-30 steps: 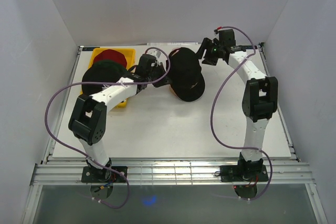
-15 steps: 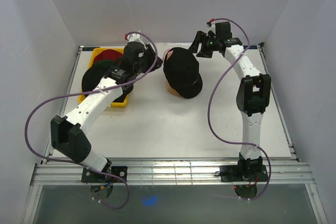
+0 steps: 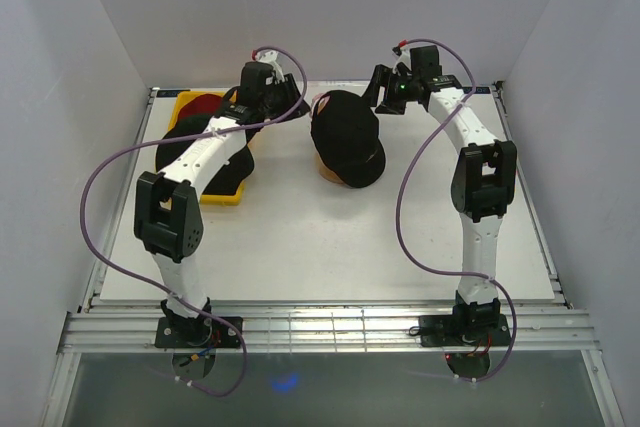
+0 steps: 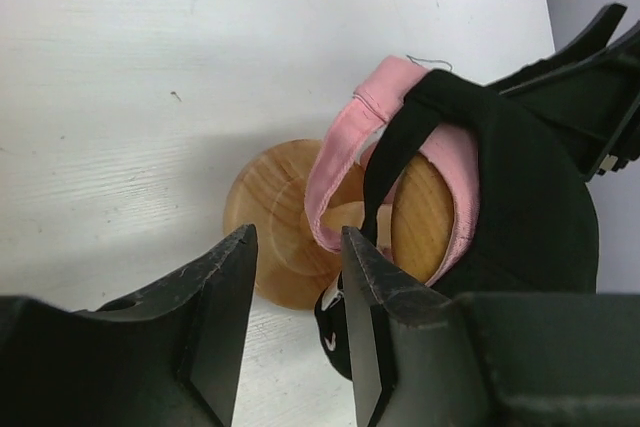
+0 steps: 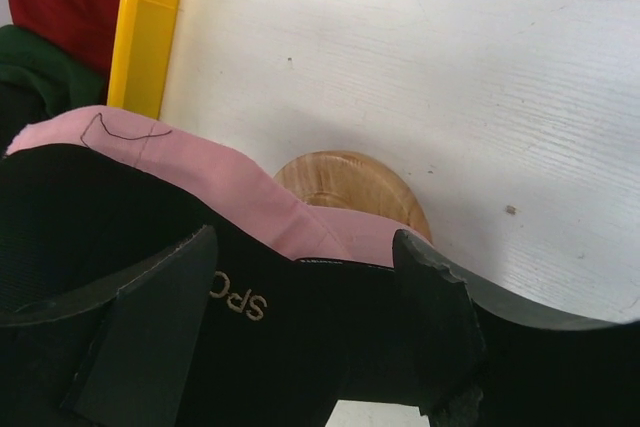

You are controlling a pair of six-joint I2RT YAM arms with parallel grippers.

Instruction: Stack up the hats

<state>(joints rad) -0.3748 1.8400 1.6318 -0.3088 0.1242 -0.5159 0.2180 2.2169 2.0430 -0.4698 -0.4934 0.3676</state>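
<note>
Far left corner of the worktop (image 3: pixel 330 247): yellow tray (image 3: pixel 186 100) holding hats. Red hat (image 3: pixel 205 104) at the tray's far end, dark green hat (image 5: pixel 40 62) just nearside of it, more dark fabric toward the tray's near end, partly hidden under the left arm. Left arm reaches over the tray toward the far edge. Left gripper (image 3: pixel 290 107) sits between the tray and the middle of the worktop, jaws apart, nothing gripped between them. The wrist view shows bare worktop and the stand through the gap. Centre, toward the far edge: black hat (image 3: pixel 345 132) sits on a wooden stand (image 4: pixel 270 237), crown up, brim pointing toward the near edge. Pink lining (image 4: pixel 340 147) shows at its back opening, and the back strap is lifted off the stand's rounded top. Small pale lettering on the hat is visible from the right wrist view. Right of the hat, at its far side: right gripper (image 3: pixel 383 95), fingers (image 5: pixel 150 337) spread wide, both on the same side of the hat's fabric, not pinching it. Cannot tell whether the fingers touch the cloth. Right arm arches back along the right side of the worktop to its base at the near edge.
</note>
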